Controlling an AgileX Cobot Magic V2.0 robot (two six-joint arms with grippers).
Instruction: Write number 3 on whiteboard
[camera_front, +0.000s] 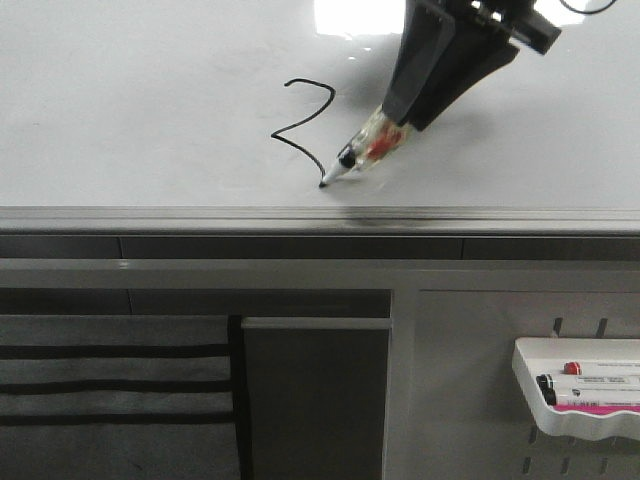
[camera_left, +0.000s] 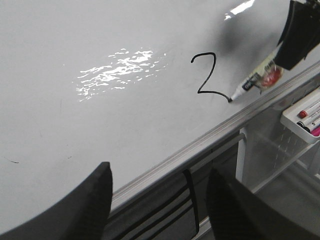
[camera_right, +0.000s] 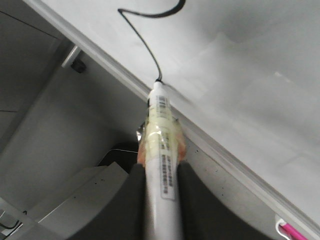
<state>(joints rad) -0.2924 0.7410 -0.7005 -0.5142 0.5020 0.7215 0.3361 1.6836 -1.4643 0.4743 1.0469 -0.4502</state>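
The whiteboard (camera_front: 150, 100) lies flat, with a silver-grey frame edge (camera_front: 300, 215) at the front. On it is a thin black hand-drawn line (camera_front: 312, 110) with an angular top and a lower stroke slanting toward the front edge, an unfinished number 3 as it stands. My right gripper (camera_front: 405, 115) is shut on a white marker (camera_front: 365, 150), whose tip touches the end of the line near the frame. The right wrist view shows the marker (camera_right: 162, 130) between the fingers and the line (camera_right: 145, 45). My left gripper (camera_left: 160, 180) is open and empty above the board's front edge.
A small white marker tray (camera_front: 580, 385) with red, black and pink markers hangs on the pegboard below the board at the right. It also shows in the left wrist view (camera_left: 302, 117). A bright light reflection (camera_left: 120, 67) lies on the board.
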